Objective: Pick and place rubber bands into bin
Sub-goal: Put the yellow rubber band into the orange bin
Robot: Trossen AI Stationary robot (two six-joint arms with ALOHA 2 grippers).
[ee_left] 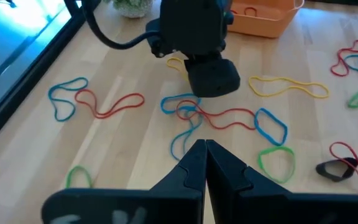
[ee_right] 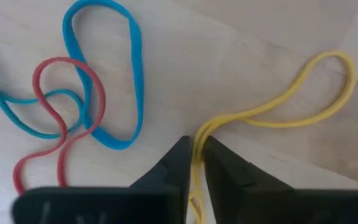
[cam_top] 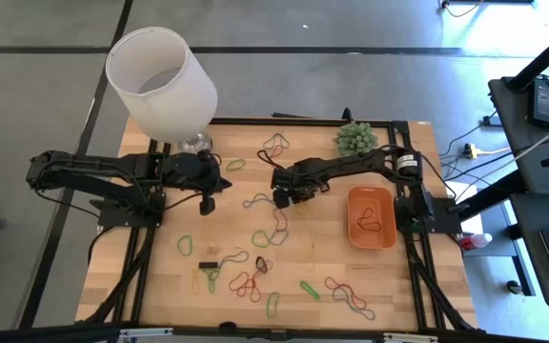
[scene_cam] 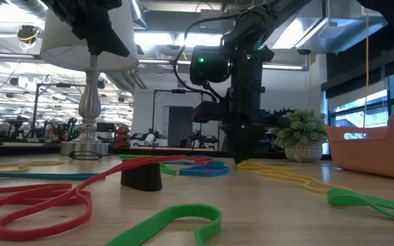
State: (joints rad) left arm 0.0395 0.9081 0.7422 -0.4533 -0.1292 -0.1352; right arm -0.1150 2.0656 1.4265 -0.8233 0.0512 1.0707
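Note:
Many rubber bands in red, green, blue and yellow lie scattered over the wooden table [cam_top: 160, 276]. My right gripper [cam_top: 281, 198] points down at mid-table, left of the orange bin [cam_top: 371, 217], and is shut on a yellow rubber band [ee_right: 303, 106]. A blue band [ee_right: 110, 87] and a red band [ee_right: 67, 93] lie tangled right beside it. The bin holds a single red band. My left gripper [ee_left: 205, 155] hangs shut and empty above the table's left half, clear of the bands. My right gripper pinches the yellow band's narrow end [ee_right: 197, 140] between its two fingers, with both strands of the loop running side by side through the gap. The fingers come from above, pointing down. The rest of the loop [ee_right: 334, 74] lies slack on the table.
A lamp with a white shade [cam_top: 163, 81] stands at the far left, a small potted plant [cam_top: 355, 138] at the far right behind the bin. A small black piece [cam_top: 207, 264] lies near the front among the bands. Black frame rails run along both table sides.

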